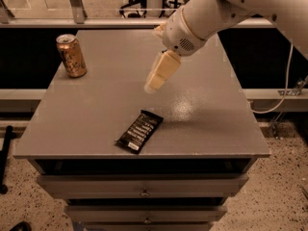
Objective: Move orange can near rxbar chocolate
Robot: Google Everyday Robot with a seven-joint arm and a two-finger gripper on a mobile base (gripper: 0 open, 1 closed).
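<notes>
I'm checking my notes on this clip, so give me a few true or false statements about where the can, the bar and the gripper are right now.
1. The orange can stands upright near the far left corner of the table. True.
2. The gripper is clamped on the can. False: it hangs over the middle of the table, well apart from the can.
3. The rxbar chocolate lies flat near the front edge. True.
4. The can touches the bar. False: bare tabletop separates them.
</notes>
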